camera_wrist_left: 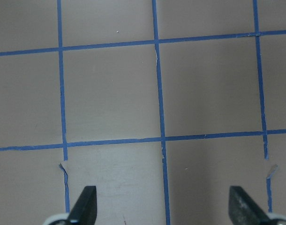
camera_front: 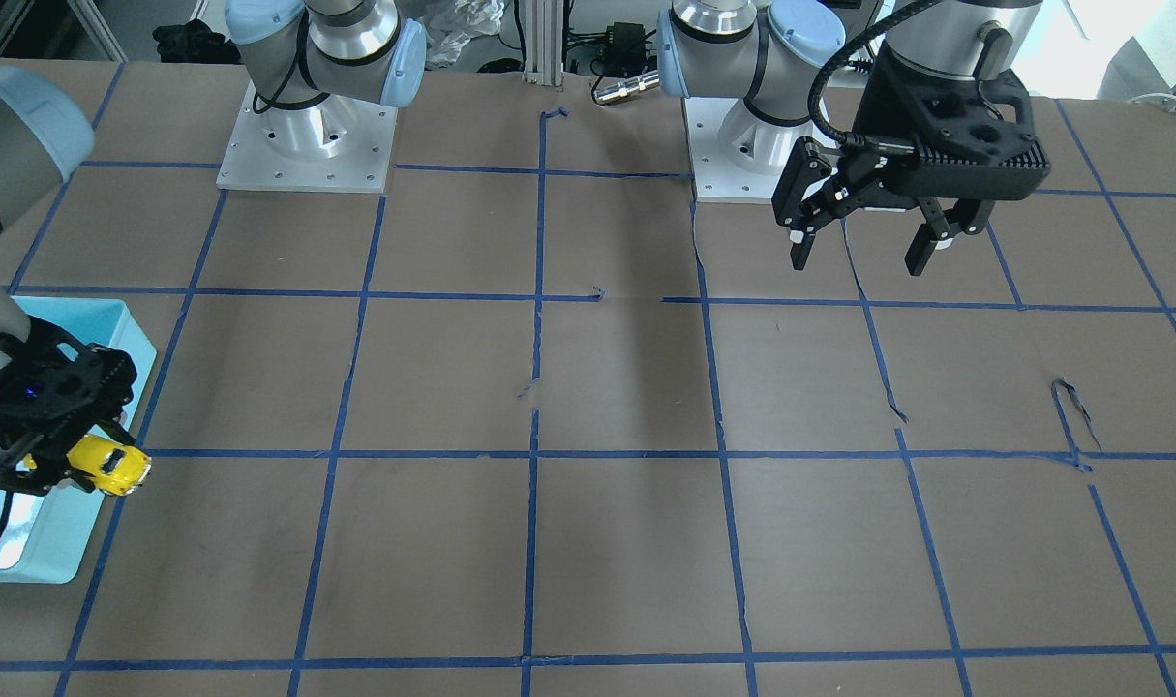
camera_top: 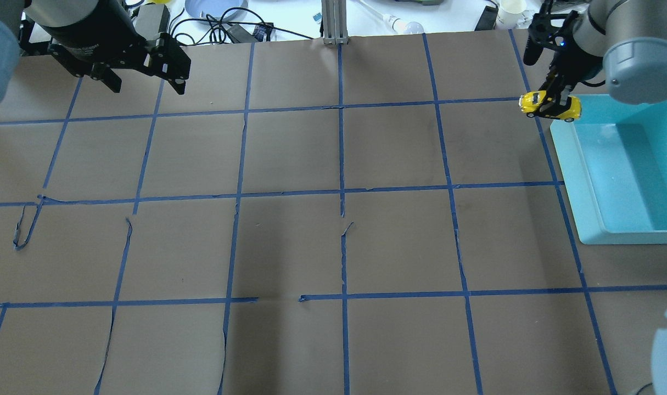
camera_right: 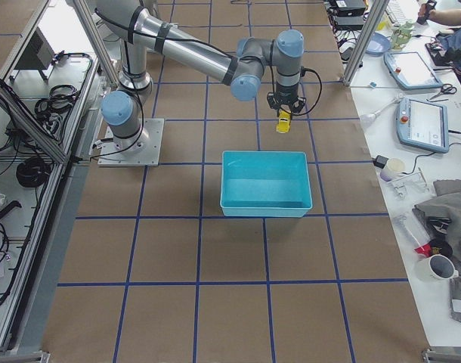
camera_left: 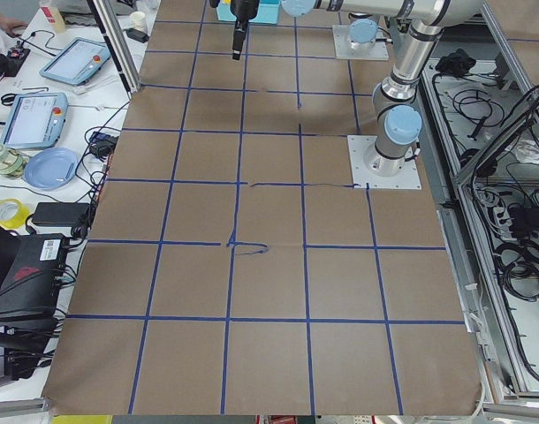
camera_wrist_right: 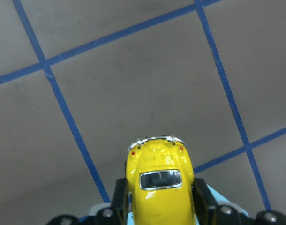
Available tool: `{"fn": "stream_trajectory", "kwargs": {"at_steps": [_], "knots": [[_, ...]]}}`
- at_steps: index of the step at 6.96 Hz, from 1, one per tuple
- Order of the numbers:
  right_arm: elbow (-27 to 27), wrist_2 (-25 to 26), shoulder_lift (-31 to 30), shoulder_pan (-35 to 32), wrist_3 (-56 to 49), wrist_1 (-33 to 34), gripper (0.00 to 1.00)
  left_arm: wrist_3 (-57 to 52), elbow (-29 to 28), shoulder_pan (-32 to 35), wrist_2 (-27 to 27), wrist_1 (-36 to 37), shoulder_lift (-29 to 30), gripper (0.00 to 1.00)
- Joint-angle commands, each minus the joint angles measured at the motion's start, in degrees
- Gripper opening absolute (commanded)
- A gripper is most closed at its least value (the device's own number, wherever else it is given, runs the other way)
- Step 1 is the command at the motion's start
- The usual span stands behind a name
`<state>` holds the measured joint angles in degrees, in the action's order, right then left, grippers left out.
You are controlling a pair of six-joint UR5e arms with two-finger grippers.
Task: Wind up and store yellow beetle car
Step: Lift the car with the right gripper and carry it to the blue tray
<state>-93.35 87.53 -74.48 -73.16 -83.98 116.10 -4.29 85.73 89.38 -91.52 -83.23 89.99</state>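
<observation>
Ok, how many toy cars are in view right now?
1. The yellow beetle car is clamped in the right gripper's jaws, held in the air near a corner of the teal bin. No second car shows in any view.

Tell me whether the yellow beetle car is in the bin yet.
Out. The right gripper holds the yellow beetle car aloft near the turquoise bin's rim.
</observation>
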Motion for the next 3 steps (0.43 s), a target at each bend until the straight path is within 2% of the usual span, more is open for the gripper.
{"fn": "stream_trajectory", "kwargs": {"at_steps": [1,3], "knots": [[-0.77,-0.08,-0.66,6.59,-0.04,-0.7,0.25,-0.02,-0.03,0.0,0.03,0.0,0.18,1.0],[-4.27,-1.3,-0.93,14.84,-0.04,-0.53,0.24,-0.02,0.05,0.0,0.03,0.0,0.18,1.0]]}}
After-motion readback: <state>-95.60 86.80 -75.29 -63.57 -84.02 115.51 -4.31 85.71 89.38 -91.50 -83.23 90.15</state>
